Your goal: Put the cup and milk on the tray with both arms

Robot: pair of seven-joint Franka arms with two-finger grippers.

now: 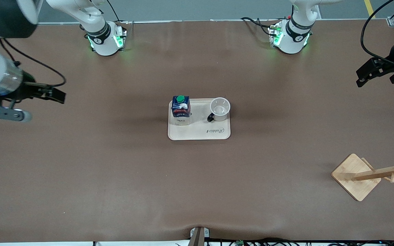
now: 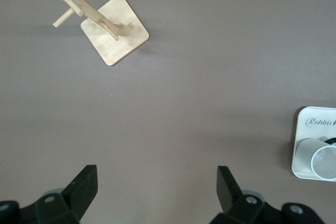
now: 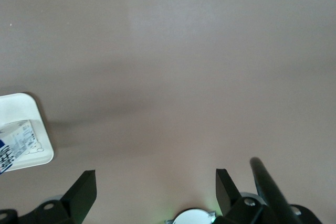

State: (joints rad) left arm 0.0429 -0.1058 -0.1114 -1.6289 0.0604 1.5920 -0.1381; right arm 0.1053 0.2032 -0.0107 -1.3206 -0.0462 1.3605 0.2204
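tray sits mid-table, flat, "rabbit" script on the edge nearer the front camera. milk stands upright on it, at the corner toward the right arm's end and farther from the front camera. cup stands upright on it too, open mouth up, black handle pointing toward the milk, at the corner toward the left arm's end. the 2 are apart, not touching.

status, my read: both items are on the tray, so placement looks done. nothing left except maybe parking the arms.

left gripper hangs over bare table at the left arm's end, fingers spread wide, nothing between them. right gripper hangs over bare table at the right arm's end, also spread wide and empty. both well apart from the tray; the left arm is nearly still, the right arm is moving.

counts: 1 tray, 1 milk, 1 cup, 2 arms, 2 grippers. also 1 wooden rack standing upright near the left arm's end, nearer the front camera than the tray.
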